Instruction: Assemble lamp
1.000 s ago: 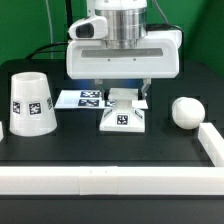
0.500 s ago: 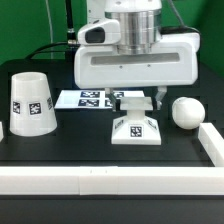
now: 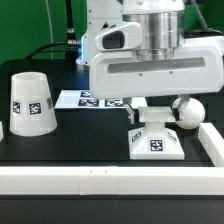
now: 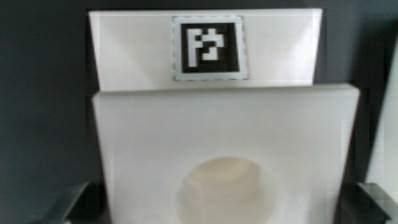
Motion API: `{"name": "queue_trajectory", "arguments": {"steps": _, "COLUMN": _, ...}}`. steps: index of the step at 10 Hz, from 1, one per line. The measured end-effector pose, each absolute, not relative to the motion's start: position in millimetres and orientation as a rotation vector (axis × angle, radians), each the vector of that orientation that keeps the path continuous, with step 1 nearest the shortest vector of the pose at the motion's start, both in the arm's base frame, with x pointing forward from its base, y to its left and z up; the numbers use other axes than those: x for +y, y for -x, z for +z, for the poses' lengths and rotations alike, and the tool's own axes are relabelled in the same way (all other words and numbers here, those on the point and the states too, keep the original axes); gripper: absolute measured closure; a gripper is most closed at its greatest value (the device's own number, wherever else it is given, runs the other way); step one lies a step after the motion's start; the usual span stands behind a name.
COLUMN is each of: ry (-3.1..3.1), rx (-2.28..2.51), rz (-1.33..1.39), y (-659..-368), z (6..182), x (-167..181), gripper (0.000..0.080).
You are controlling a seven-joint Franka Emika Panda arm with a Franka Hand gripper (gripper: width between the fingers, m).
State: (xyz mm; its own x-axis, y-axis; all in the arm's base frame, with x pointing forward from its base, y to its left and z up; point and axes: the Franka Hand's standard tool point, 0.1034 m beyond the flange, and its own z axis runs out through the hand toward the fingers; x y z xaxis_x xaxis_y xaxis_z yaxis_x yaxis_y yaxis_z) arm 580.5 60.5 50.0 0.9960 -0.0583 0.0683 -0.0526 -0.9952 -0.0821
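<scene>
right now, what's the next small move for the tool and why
Probably slide the base a little toward the exterior view's right, into the wall corner: the tool straddles it, and a gap to that wall shows.

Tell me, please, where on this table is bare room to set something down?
The black table is bare between the lamp shade and the lamp base, from the marker board to the front wall. The exterior view's right is crowded: gripper, base, bulb, side wall.

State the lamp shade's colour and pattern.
The shade is white, with a black-and-white square marker on its side; clearest in the exterior view.
</scene>
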Motion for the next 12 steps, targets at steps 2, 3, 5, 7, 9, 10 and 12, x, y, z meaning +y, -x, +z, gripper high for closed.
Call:
{"name": "queue_trajectory", "arguments": {"steps": 2, "ry": 3.052, "rx": 0.059, "rz": -0.139, "y": -600, "z": 49.5, "x": 72, "gripper": 0.0266}}
{"name": "queue_trajectory", "arguments": {"steps": 3, "ry": 3.050, "rx": 0.048, "rz": -0.152, "y": -606, "z": 49.8, "x": 77, "gripper": 0.0266}}
{"name": "queue_trajectory", "arguments": {"steps": 5, "ry": 3.047, "rx": 0.040, "rz": -0.179, "y": -614, "z": 49.8, "x": 77, "gripper": 0.0266}}
{"name": "queue_trajectory", "arguments": {"steps": 7, "ry": 3.041, "rx": 0.050, "rz": -0.198, "y": -624, "z": 50.5, "x": 85, "gripper": 0.0266}}
{"name": "queue_trajectory", "arguments": {"steps": 9, "ry": 3.042, "rx": 0.043, "rz": -0.218, "y": -634, "z": 50.4, "x": 89, "gripper": 0.0266}}
{"name": "queue_trajectory", "arguments": {"steps": 10, "ry": 3.043, "rx": 0.041, "rz": -0.226, "y": -634, "z": 50.5, "x": 89, "gripper": 0.0266}}
{"name": "queue_trajectory", "arguments": {"steps": 12, "ry": 3.044, "rx": 0.038, "rz": -0.225, "y": -634, "z": 50.4, "x": 89, "gripper": 0.0266}}
